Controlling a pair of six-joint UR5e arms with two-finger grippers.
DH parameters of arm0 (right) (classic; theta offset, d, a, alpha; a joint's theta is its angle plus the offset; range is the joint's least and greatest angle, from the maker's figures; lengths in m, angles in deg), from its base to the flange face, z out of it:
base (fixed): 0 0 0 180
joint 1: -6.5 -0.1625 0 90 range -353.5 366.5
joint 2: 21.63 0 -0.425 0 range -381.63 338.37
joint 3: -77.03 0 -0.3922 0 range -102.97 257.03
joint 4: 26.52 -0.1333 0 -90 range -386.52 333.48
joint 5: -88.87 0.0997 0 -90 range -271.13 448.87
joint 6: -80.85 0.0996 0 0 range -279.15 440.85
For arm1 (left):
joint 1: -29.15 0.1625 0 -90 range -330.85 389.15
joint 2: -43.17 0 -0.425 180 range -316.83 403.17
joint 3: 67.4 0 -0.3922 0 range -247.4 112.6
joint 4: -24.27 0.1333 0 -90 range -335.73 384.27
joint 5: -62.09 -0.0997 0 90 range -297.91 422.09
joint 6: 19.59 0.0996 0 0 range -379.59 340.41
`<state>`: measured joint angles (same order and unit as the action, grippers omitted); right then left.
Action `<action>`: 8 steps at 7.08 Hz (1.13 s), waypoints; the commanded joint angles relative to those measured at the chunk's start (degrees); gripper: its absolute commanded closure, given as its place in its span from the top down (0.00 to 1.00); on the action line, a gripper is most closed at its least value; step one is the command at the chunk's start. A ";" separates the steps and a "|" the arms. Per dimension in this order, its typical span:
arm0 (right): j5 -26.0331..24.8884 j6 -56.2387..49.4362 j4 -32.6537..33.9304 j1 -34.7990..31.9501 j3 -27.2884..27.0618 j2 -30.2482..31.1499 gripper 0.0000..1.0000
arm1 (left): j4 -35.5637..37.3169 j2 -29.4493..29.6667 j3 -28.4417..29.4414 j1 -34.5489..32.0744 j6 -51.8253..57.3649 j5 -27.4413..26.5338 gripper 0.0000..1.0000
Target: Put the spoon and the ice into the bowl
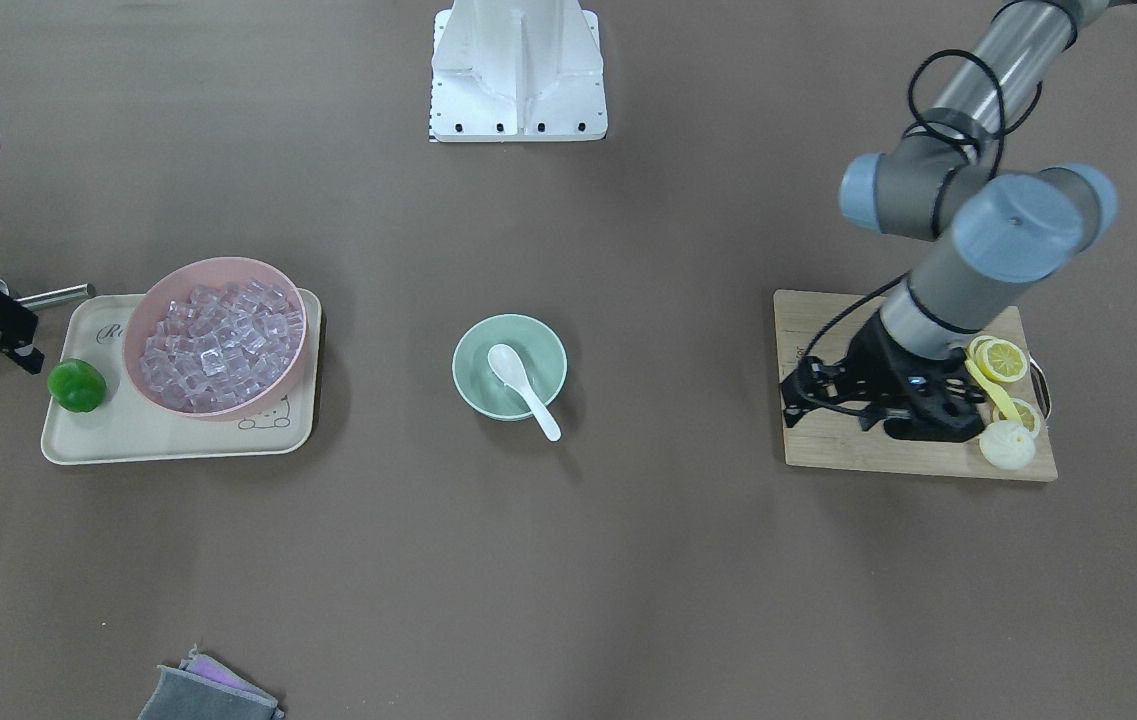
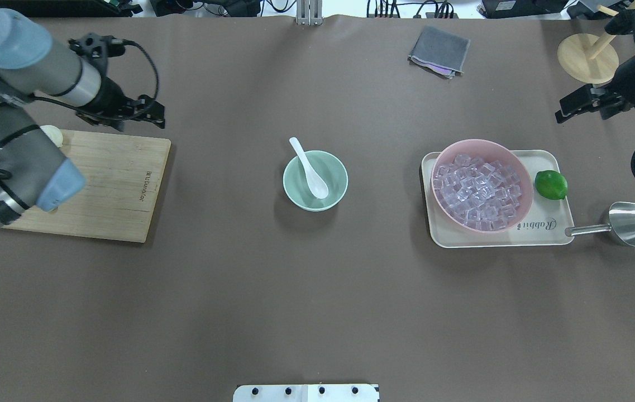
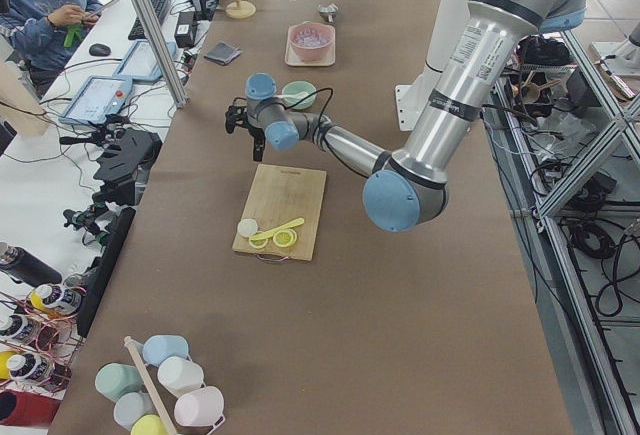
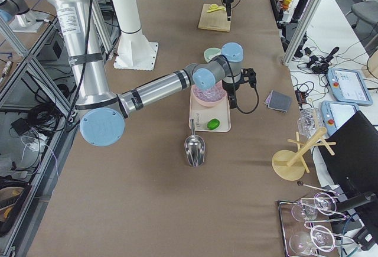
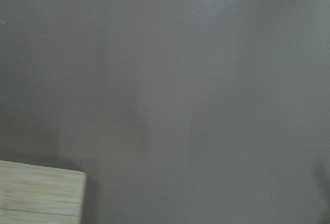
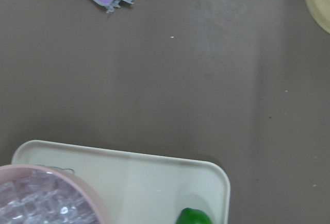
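Lying in bowl (image 2: pixel 335 171), spoon (image 2: pixel 311 175) sits far from left claw (image 2: pixel 157 114).

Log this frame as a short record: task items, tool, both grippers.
spoon: in bowl, handle over rim
bowl: table centre, no ice inside
ice: all in pink bowl on tray
metal scoop: on table beside tray, unheld
left gripper: open, empty, near cutting board
right gripper: open, empty, near tray

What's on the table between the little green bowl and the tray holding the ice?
Nothing. In the overhead view, the stretch from the green bowl to the tray is bare brown table.
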<state>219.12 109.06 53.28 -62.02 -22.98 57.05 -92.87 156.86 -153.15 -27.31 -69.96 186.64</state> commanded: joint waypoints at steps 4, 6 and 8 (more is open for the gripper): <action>6.42 -26.97 -0.08 -15.48 15.54 0.07 1.00 | 14.31 -15.30 -6.71 -22.97 38.10 13.07 0.98; 6.42 -30.92 0.27 -17.79 15.99 1.38 1.00 | 13.96 -20.56 -8.63 -23.08 38.69 12.90 0.98; 6.25 -30.94 0.27 -18.50 15.99 1.39 1.00 | 13.78 -21.48 -8.91 -23.17 38.77 13.26 0.98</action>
<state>225.49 78.47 53.53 -80.14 -7.06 58.33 -78.91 136.55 -161.79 -50.41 -31.19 199.77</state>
